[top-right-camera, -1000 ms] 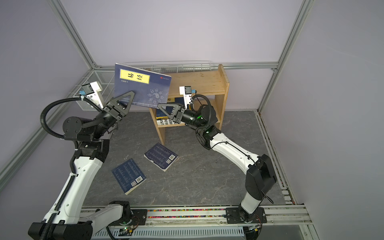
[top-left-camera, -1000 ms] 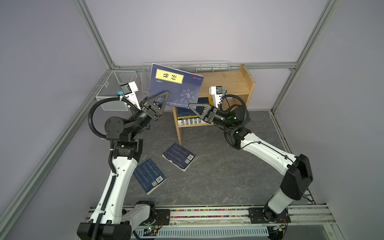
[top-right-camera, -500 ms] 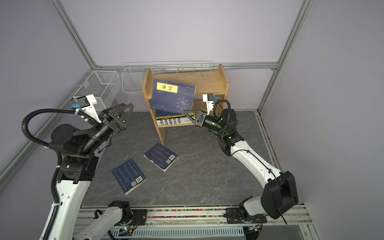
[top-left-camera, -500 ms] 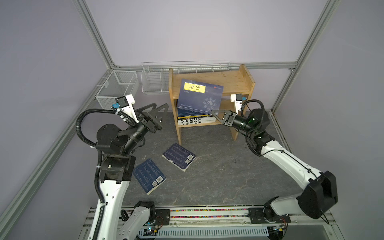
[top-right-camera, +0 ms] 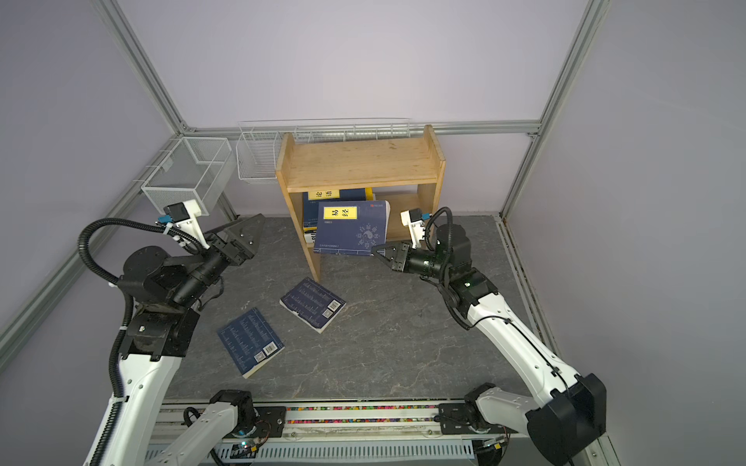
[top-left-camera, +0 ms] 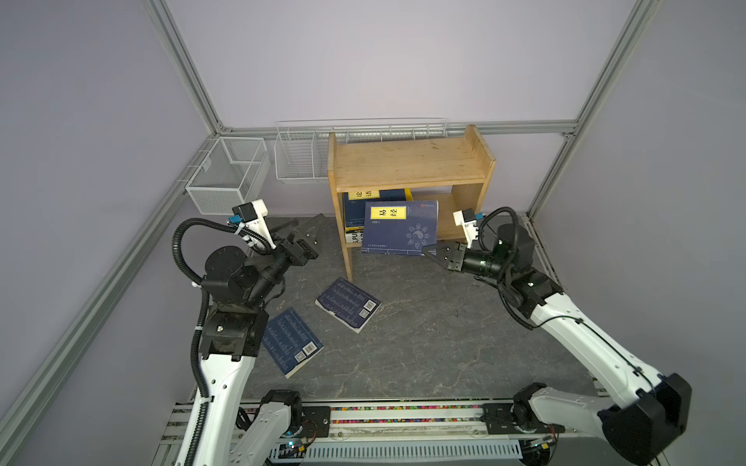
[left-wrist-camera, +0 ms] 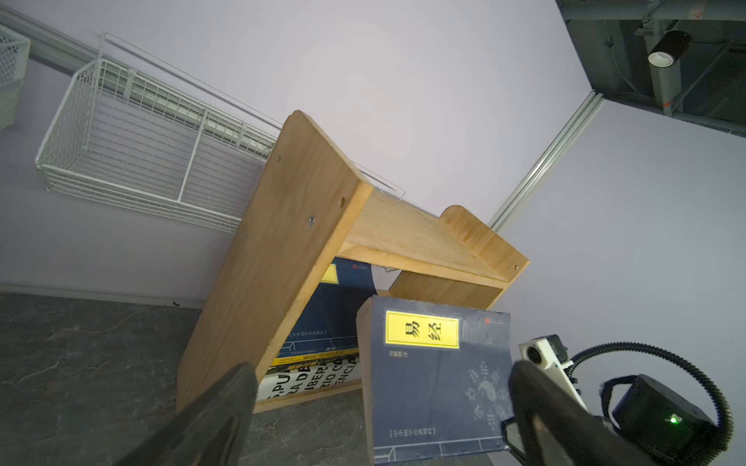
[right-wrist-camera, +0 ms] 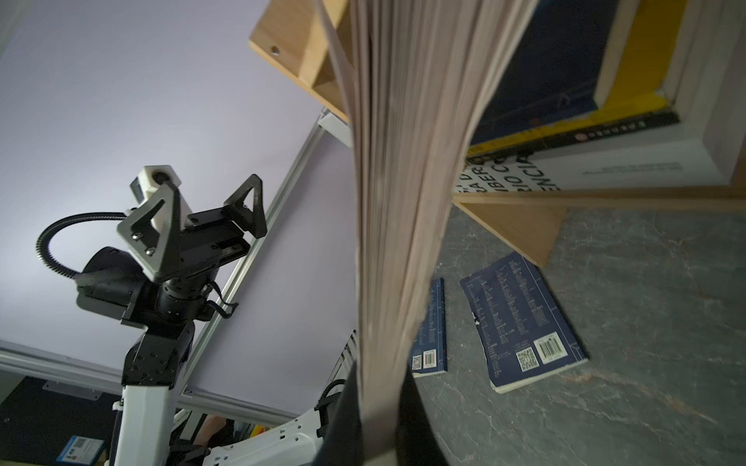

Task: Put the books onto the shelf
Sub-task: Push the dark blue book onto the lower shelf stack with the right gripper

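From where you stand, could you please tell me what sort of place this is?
Most likely a robotics lab test cell: plain panels in an aluminium frame enclose it, the left arm and right arm stand on a base rail, and a pine shelf and books are staged on a stone-look mat.

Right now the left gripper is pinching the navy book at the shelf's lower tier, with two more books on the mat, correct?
No. In both top views the right gripper pinches the navy book at the shelf's lower tier; the left gripper stands open and empty. Two more books do lie on the mat.
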Tool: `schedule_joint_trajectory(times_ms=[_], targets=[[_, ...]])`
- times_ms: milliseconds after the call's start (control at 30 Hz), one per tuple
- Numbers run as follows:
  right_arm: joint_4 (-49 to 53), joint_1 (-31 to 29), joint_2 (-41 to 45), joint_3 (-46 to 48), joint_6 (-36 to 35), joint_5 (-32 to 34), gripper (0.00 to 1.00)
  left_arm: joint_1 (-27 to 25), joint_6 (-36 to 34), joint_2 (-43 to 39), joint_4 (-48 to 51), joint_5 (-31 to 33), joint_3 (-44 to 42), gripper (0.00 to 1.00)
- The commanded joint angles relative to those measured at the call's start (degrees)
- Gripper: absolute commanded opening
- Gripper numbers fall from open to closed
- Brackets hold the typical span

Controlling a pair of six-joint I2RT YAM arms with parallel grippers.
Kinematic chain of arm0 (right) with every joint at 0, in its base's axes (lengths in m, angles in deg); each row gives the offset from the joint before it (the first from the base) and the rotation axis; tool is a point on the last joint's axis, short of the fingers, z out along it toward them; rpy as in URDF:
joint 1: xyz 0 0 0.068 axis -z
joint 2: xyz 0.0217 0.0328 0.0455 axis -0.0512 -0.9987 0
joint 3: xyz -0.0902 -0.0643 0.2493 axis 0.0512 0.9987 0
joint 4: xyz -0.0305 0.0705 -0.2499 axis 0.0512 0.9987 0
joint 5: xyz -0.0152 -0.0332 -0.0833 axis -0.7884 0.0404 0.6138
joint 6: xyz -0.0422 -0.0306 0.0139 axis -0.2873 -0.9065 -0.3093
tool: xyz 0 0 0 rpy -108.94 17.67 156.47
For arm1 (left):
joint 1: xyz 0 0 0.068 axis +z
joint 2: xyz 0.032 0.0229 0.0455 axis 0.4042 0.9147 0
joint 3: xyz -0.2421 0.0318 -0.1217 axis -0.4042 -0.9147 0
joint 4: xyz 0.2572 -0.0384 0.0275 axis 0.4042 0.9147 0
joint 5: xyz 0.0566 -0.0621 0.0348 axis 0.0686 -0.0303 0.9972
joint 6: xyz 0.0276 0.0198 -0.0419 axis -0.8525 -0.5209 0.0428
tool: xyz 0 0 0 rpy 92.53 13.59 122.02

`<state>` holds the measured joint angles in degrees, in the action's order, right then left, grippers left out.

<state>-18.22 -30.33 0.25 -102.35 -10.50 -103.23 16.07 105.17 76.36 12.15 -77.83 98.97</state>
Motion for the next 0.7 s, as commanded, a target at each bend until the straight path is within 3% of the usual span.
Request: schedule_joint_trajectory(times_ms=[0, 433, 667], targets=[[-5.1, 0.2, -2.6, 0.7, 4.6, -1.3, 0.07, 0.2, -0.9, -1.1, -0.3, 1.2, -0.2, 0.98], [-12.7, 1.3, -8.5, -2.3, 9.9, -4.7, 0.07, 0.2, -2.4, -2.5, 1.1, 3.0, -0.8, 0.99], [-14.1, 2.5, -15.7, -10.0, 13.7, -8.4, 0.07, 0.2, -2.4, -1.3, 0.5, 2.2, -1.3, 1.00]])
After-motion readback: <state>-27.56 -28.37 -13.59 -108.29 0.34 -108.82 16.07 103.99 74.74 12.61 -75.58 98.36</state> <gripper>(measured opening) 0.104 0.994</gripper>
